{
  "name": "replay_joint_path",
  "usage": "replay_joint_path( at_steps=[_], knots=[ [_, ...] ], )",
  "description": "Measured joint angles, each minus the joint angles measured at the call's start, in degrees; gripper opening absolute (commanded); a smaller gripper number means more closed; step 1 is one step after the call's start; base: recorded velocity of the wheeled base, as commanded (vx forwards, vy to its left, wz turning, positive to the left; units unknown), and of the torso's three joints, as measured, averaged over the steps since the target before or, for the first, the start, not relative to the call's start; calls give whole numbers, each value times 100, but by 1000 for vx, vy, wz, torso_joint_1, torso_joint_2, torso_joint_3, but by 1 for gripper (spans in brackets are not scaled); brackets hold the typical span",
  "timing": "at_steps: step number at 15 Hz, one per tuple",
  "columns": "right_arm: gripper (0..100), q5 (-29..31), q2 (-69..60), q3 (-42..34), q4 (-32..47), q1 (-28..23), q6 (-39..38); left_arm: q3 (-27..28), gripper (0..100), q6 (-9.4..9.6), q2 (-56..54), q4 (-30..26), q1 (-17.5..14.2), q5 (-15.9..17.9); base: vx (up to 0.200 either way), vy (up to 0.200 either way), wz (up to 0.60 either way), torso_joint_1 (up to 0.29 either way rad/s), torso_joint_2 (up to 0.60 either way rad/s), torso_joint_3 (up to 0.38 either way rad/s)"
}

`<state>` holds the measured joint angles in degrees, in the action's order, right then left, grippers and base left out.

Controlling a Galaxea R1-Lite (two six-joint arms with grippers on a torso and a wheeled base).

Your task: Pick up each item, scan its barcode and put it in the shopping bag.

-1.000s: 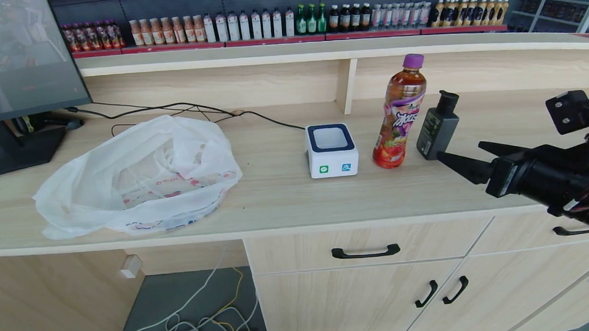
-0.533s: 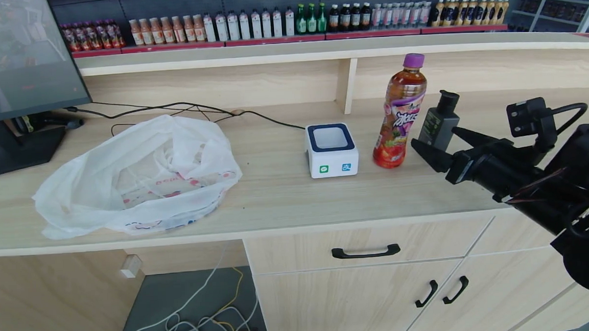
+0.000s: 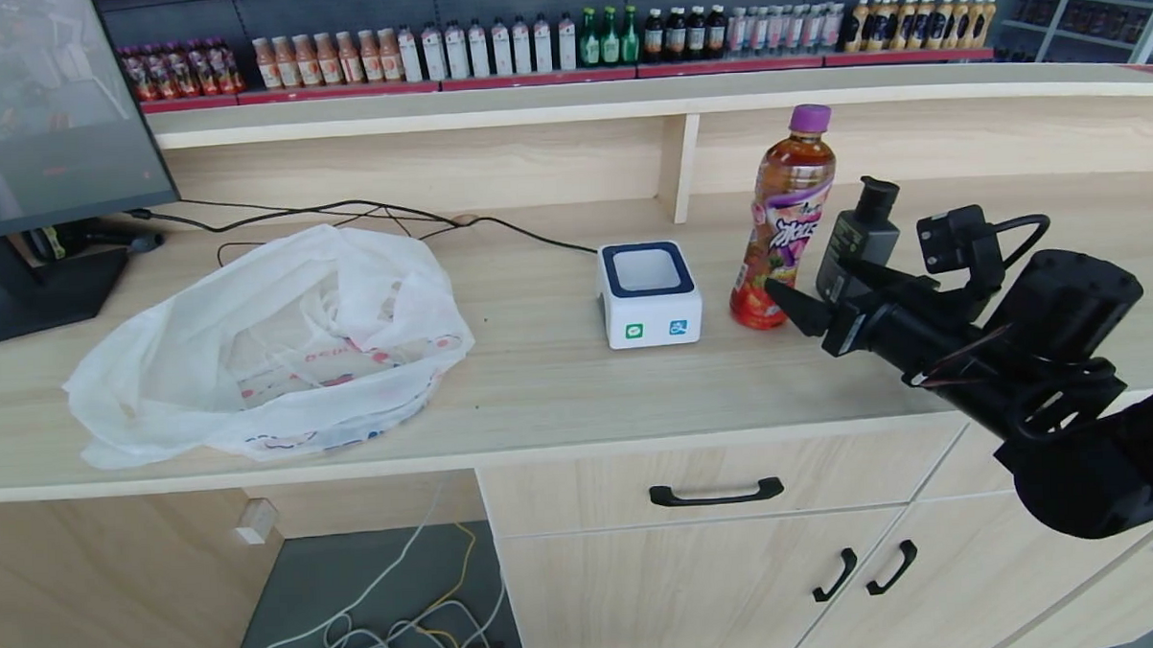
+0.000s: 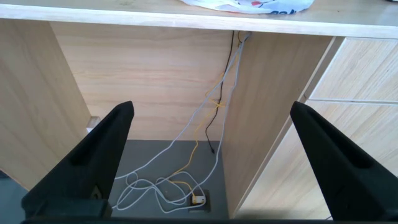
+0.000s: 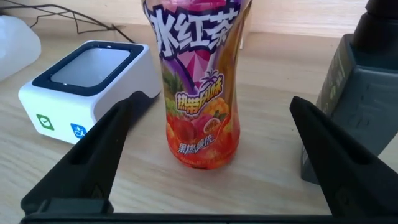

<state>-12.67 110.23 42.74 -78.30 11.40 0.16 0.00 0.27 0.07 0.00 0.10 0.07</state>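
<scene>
Two fingers of the right claw (image 3: pixel 810 292) stand spread, low and just short of the tea bottle (image 3: pixel 786 221), which stands upright just right of the scanner (image 3: pixel 648 295). A fingertip could tip the tall bottle over, or the outer finger could catch the grey bottle (image 3: pixel 857 247), next one out from the scanner

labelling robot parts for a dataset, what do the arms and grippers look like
The left gripper and right gripper have matte black, wedge-shaped fingers tapering to points. The right arm is black with rounded joint housings, a boxy black wrist mount with a looped black cable, and thin red wires.
</scene>
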Motion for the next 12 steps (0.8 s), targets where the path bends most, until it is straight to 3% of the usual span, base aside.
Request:
replay_joint_path(
  at_steps=[12],
  knots=[
    [100, 71, 540, 811, 5, 52, 52, 0, 100, -2, 0, 0, 0, 2, 0, 0, 0, 0, 0, 0]
  ],
)
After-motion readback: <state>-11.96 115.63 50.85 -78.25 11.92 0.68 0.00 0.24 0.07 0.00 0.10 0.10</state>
